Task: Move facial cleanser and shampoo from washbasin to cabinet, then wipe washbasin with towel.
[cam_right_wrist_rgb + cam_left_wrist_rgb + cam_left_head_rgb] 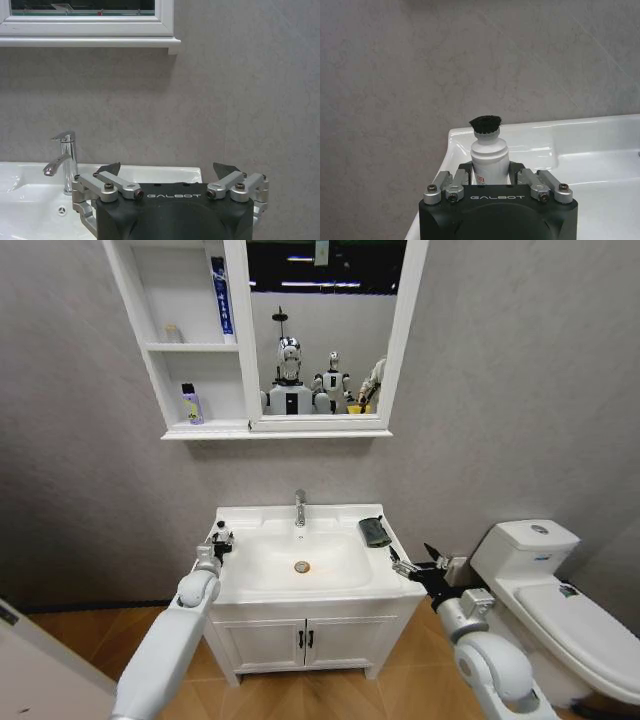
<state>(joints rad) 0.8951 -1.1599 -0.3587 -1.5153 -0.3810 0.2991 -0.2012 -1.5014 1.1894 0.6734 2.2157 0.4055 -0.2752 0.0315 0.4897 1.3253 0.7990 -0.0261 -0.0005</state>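
My left gripper (219,539) is at the left rim of the white washbasin (262,567), shut on a white bottle with a black cap (490,153). I cannot tell whether that bottle is the facial cleanser or the shampoo. The dark towel (375,531) lies folded on the washbasin's right rim. My right gripper (413,565) hovers open and empty just off the right front corner, a little short of the towel. The cabinet (198,428) hangs above, with a blue-and-white tube (222,298) on its upper shelf and a small purple bottle (191,404) on the lower one.
The chrome tap (299,507) stands at the back of the bowl. A white toilet (560,590) sits close to my right arm. Below the basin is a two-door vanity (305,640). The mirror (320,330) adjoins the shelves.
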